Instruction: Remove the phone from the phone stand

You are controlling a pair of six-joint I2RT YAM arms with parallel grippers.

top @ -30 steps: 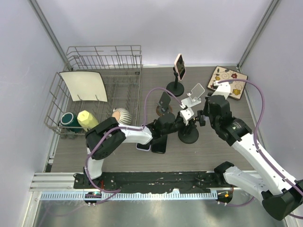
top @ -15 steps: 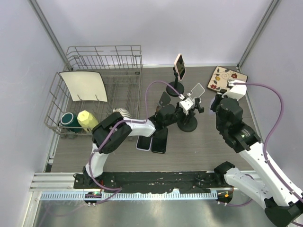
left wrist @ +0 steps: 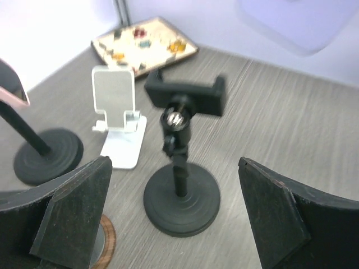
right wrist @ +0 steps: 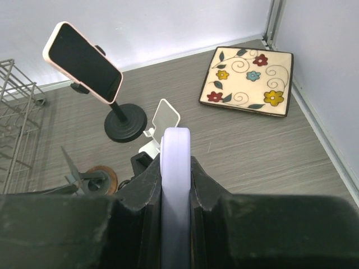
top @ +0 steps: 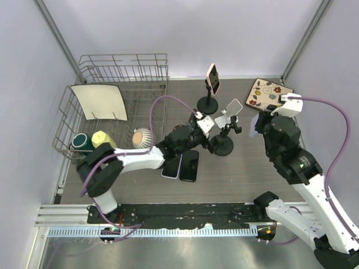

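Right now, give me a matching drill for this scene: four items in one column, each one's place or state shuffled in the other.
1. pink phone
2. lavender phone
3. black clamp stand
4. floral tile

A. empty
B. far right corner
C. gripped by the right fingers
D. mounted on a tall stand

Pairs: 1-D, 2-C, 3-A, 4-B

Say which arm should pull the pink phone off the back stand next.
Left, likely: the left gripper is open and empty, by the black stand; the right gripper is shut on the lavender phone.
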